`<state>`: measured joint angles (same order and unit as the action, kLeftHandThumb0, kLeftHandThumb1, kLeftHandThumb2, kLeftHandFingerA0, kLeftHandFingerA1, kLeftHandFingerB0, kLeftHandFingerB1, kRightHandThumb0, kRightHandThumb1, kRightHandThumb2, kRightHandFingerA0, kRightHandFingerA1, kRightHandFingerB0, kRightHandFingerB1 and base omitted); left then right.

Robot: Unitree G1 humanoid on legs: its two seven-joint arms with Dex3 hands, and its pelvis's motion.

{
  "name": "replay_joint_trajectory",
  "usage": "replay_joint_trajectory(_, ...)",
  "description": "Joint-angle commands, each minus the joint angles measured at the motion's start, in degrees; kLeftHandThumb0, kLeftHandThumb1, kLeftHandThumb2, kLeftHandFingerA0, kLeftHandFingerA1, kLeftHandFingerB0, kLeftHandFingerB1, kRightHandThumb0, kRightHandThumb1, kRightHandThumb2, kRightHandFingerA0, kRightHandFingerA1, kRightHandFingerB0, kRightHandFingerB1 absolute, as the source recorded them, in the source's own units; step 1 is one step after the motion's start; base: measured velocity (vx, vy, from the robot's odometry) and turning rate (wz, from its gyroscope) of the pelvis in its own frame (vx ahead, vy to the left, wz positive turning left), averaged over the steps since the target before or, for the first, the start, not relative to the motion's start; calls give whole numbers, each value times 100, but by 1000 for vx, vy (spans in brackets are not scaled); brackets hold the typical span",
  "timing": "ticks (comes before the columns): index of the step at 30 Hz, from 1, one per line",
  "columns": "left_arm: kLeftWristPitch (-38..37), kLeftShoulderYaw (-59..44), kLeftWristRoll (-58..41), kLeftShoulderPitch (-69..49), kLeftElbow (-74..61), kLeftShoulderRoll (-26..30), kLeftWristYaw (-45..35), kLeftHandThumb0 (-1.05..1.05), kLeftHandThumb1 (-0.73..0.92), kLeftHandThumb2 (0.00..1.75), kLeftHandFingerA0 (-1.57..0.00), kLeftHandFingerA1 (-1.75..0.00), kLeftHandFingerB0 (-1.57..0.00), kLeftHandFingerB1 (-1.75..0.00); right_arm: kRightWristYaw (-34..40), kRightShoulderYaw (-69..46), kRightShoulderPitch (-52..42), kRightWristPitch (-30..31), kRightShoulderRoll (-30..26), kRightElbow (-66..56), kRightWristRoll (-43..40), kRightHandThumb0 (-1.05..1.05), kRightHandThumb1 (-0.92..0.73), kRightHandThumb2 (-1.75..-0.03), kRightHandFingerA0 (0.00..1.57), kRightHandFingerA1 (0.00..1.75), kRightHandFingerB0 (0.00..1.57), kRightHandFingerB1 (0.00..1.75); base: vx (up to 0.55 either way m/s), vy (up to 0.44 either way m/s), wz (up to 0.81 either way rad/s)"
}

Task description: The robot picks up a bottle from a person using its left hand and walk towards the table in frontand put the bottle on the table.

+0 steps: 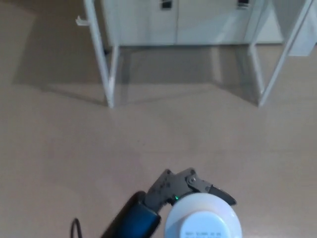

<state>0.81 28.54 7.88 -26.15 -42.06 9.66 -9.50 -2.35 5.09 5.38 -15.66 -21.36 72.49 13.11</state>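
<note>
- The left hand (190, 187) is seen at the bottom edge, just right of the middle, closed on the bottle (203, 218).
- Its dark grey fingers (218, 192) are curled round the far side of the bottle and are pressed against its rim.
- A small green light (176, 199) is shown on the hand, just beside the bottle's left edge.
- The bottle is white and is viewed end-on from above, so that a round pale face is turned to the camera. A strip of small dark print (204, 233) runs across that face, too blurred to be read.
- The bottle is held in the air above the floor (59, 148), and its near part is cut off by the picture's bottom edge.
- The forearm (130, 222), black with a blue sheen, is brought in from the bottom left up to the hand.
- A thin black cable (75, 227) is looped just left of the forearm.
- Most of the view between the hand and the top of the picture is filled by the plain beige floor.
- Well apart from the bottle, two white frame legs are set on the floor, the left leg (105, 64) at the upper left and the right leg (280, 59) at the upper right.
- Behind and between the legs, a white cabinet (198, 20) is seen, with a dark handle (166, 4) at the top edge.
- Soft shadows are cast on the floor around the legs.
</note>
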Motion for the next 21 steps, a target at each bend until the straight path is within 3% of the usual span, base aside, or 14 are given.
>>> replay_joint_trajectory(1,-254,2,-3,-1,12,36,25,-13,68,82,-104,-141,-80,-120,-76,-23,-22,39,-52,45,-11,-35,-73,-61,64,44,52,40,586,292,-24)
replay_joint_trajectory(7,-297,5,-59,-31,57,52,12,-12,68,81,-98,-144,-80,-120,-78,-46,2,65,-35,64,-20,-34,-74,-62,65,45,54,40,438,98,0)
replay_joint_trajectory(21,-575,91,-12,-342,174,123,36,-13,67,84,-98,-143,-80,-122,-71,114,-218,21,-66,20,71,-35,-75,-62,60,44,50,39,437,-132,15)
